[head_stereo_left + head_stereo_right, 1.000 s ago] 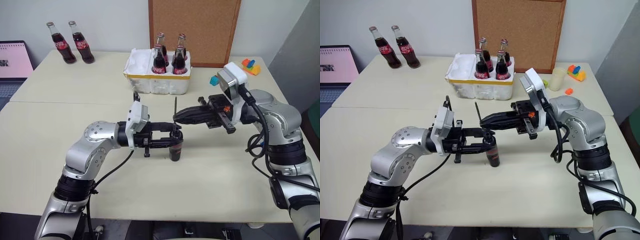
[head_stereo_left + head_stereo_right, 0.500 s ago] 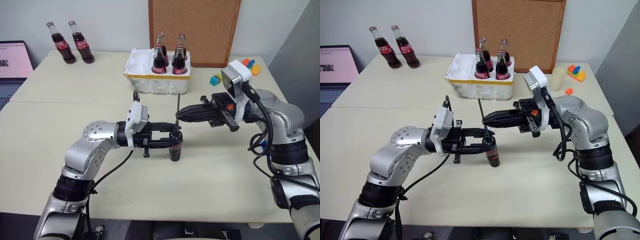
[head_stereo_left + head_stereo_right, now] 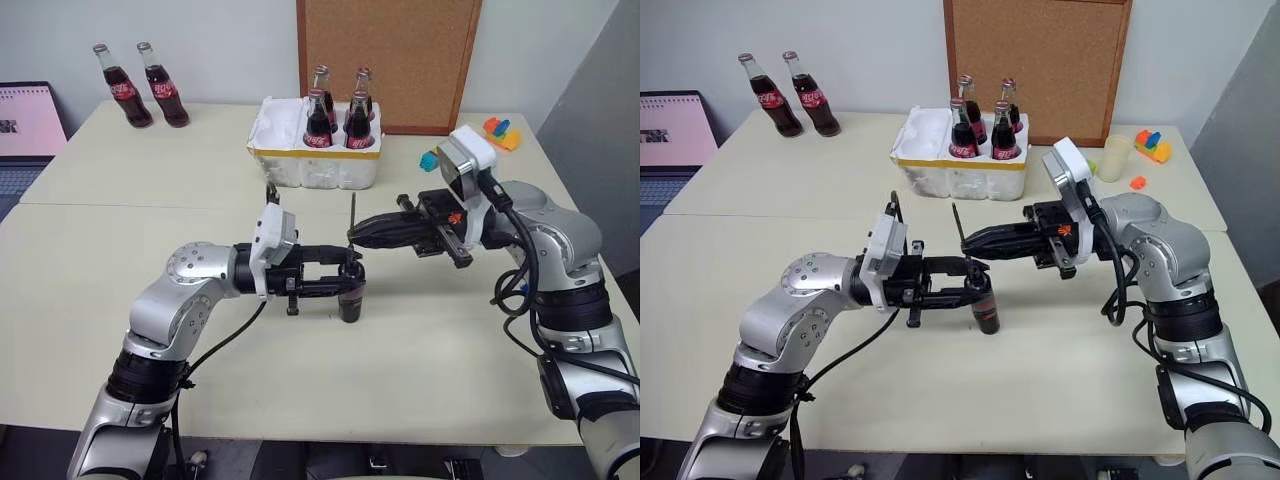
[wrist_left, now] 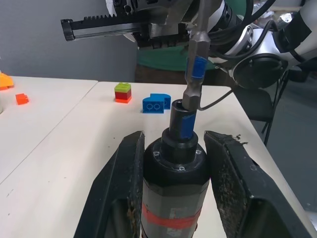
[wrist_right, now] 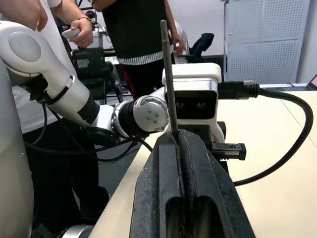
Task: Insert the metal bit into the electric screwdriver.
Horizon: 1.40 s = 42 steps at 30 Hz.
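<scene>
— While we read across from the left, what do we make of the left gripper (image 3: 348, 277)?

— We see its two black fingers (image 4: 120, 188) parted partway and clamped on either side of the electric screwdriver (image 3: 350, 295), pads touching the barrel. We see the arm reaching in from about nine o'clock, and the tool stands upright just above the table (image 3: 400, 360), near the middle of it.

— How does the screwdriver look to us up close?

— In the left wrist view we see a black cylinder with a red band low on the body and a narrower collar on top with a blue patch. Its socket faces up.

— And the right gripper (image 3: 353, 236)?

— We see its jaws pressed fully together, pinching the metal bit (image 3: 352, 214). It comes in from three o'clock, level, its tips just above the screwdriver's top.

— Where does the bit sit?

— We see it held upright, rising toward twelve o'clock out of the closed fingertips (image 5: 181, 148). In the left wrist view its lower end, a grey shaft with a blue band, meets the rim of the collar, slightly tilted. Whether it has entered the socket we cannot tell.

— Anything behind?

— At twelve o'clock we see a white foam box (image 3: 300, 160) holding cola bottles (image 3: 318, 122).
</scene>
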Tool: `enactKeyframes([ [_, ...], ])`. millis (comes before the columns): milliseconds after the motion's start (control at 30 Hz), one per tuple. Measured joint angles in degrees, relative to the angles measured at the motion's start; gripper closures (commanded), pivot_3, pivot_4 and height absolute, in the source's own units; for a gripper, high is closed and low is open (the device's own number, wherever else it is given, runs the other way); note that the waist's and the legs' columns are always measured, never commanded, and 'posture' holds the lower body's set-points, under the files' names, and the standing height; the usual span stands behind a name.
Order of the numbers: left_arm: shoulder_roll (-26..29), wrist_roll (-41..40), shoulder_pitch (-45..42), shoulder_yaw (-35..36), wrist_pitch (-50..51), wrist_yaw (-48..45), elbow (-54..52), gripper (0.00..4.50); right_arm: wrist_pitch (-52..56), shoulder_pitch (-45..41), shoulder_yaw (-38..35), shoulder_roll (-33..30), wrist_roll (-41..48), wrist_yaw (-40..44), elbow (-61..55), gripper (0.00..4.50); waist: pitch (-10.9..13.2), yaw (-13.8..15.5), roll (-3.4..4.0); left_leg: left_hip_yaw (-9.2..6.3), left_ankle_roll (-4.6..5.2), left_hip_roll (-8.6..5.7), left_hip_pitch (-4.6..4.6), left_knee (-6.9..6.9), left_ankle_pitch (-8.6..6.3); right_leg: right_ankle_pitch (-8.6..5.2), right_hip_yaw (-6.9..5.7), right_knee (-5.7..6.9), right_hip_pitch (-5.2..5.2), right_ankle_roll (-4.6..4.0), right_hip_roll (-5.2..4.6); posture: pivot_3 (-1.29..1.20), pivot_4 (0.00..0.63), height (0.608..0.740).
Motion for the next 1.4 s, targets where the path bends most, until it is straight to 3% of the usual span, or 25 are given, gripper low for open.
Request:
enactKeyframes([
  [600, 0.3, -0.2, 0.6, 0.0, -1.2, -0.2, 0.0, 2.97, 3.5, -0.6, -0.5, -0.2, 1.0, -0.7, 0.0, 4.5, 0.0, 0.0, 0.0, 0.0, 0.0, 0.0, 0.0, 0.01, 0.0, 0.0, 0.0, 0.01, 0.0, -0.01, 0.0, 0.0, 0.15, 0.74],
  [1400, 0.5, -0.2, 0.5, -0.2, -1.1, -0.1, 0.0, 2.97, -0.3, -2.8, 2.8, -1.4, -2.4, 0.9, 0.0, 4.5, 0.0, 0.0, 0.0, -0.01, 0.0, 0.0, 0.03, 0.01, 0.0, 0.0, 0.0, 0.03, 0.01, 0.0, 0.0, 0.0, 0.15, 0.74],
])
